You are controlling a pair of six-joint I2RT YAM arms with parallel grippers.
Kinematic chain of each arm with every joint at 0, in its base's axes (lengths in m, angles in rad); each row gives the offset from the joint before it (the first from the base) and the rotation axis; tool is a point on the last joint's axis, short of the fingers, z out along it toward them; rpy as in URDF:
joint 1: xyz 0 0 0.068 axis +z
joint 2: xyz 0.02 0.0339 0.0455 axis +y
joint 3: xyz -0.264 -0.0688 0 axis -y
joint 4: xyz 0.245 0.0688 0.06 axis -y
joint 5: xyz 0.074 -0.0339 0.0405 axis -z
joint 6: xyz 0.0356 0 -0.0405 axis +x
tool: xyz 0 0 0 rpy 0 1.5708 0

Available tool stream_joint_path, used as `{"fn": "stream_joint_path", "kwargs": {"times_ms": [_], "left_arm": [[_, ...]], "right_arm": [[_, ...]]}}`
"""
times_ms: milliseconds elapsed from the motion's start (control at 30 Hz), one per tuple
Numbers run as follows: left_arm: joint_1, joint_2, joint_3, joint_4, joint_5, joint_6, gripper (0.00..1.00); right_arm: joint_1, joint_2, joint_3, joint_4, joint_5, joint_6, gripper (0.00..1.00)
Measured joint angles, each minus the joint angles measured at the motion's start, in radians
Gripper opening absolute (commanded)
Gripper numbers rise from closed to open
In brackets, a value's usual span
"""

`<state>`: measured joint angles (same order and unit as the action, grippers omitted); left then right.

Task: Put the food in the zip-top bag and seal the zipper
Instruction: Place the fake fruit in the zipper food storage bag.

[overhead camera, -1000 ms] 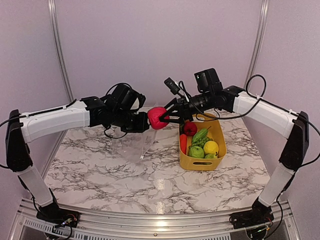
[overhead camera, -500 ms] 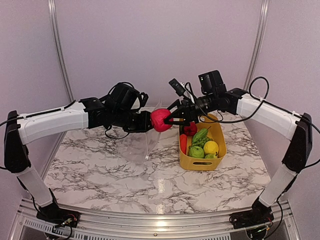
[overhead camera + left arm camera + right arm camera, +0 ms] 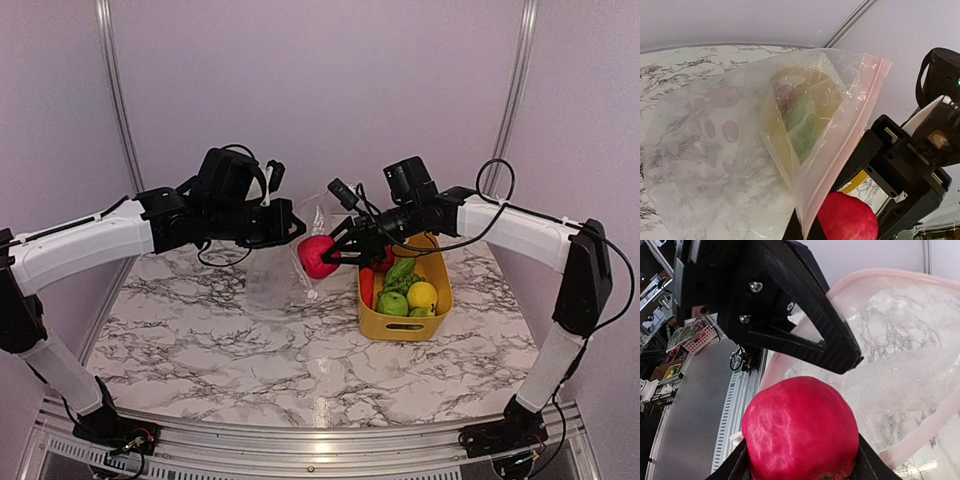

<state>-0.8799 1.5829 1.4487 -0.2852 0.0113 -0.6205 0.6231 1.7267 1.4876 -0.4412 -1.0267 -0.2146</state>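
We pinch the zip-top bag (image 3: 730, 150) by its rim with our left gripper (image 3: 292, 232), mouth lifted open toward the right, so our right gripper (image 3: 322, 256), clamped on the red apple (image 3: 314, 258) at that mouth, left of the yellow basket (image 3: 405, 330), can push it in.
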Motion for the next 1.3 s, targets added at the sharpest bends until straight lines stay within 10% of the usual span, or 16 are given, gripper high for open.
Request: {"fn": "stream_joint_path", "kwargs": {"times_ms": [600,967,1300], "left_arm": [[-0.010,0.044,-0.002,0.076,0.040,-0.066,0.00],[-0.016,0.077,-0.007,0.056,-0.014,-0.136,0.00],[0.015,0.070,-0.050,0.033,-0.074,-0.131,0.00]], "right_arm": [[0.054,0.007,0.043,0.006,0.466,0.217,0.30],[0.063,0.045,0.114,-0.047,0.610,0.203,0.87],[0.074,-0.179,0.040,-0.002,0.686,0.157,0.74]]}}
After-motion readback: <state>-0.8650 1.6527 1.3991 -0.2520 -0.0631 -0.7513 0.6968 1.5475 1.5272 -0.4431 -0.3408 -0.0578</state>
